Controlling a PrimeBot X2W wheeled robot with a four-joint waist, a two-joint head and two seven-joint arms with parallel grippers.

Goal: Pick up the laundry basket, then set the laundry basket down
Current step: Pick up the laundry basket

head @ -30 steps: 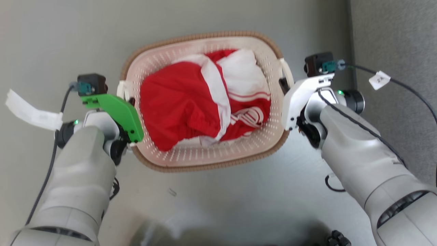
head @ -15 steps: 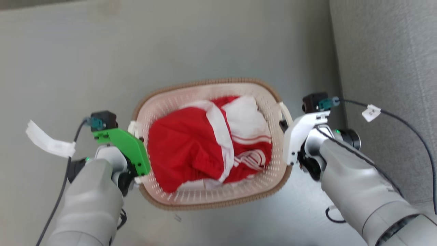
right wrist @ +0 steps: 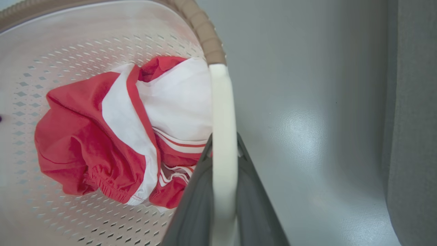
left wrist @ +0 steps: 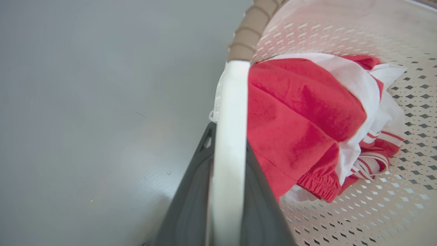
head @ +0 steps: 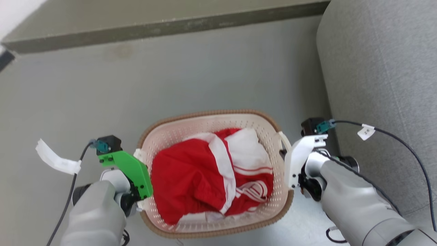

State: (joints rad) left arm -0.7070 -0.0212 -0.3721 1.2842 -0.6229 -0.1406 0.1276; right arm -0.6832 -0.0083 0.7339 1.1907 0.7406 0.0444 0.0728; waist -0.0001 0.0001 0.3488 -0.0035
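The laundry basket (head: 211,113) hangs over the floor (head: 205,68) at 6 o'clock; the left gripper (left wrist: 228,136) clamps its 9 o'clock handle (left wrist: 229,99); the right gripper (right wrist: 224,140) clamps its 3 o'clock handle (right wrist: 222,102); likely light, stiff, smooth; keep level.

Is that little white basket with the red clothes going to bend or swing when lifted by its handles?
The cream perforated plastic basket with its brown woven-look rim looks rigid, probably no sagging. Likely light: one red-and-white garment inside. Its thin white loop handles may let it swing.
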